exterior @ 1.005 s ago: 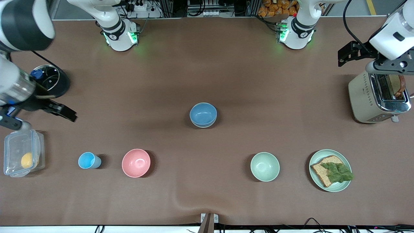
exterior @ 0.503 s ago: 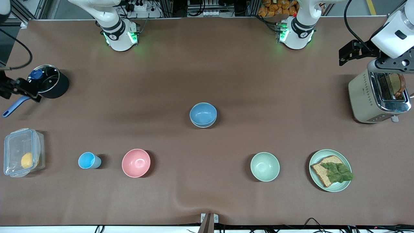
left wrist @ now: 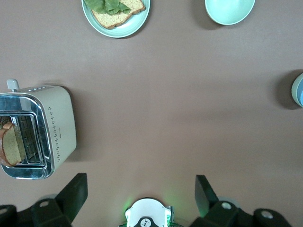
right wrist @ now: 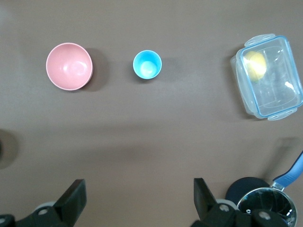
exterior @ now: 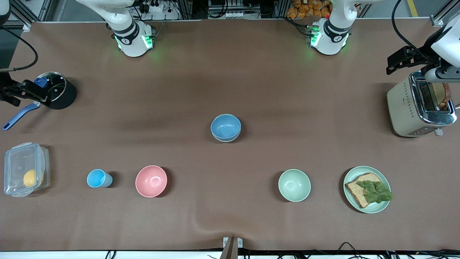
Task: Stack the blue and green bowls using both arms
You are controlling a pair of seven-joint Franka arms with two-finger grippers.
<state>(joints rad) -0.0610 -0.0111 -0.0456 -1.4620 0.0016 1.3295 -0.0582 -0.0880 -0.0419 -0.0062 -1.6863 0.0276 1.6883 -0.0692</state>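
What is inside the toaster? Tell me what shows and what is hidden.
One slice of brown bread stands in a slot of the toaster, its top edge sticking out. The wrist view shows the same slice. Its lower part is hidden inside the slot.

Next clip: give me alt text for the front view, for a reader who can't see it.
A blue bowl sits mid-table with a green bowl nearer the camera, toward the left arm's end, both untouched. The left tool hangs open near a toaster, the right tool open by a black pot.
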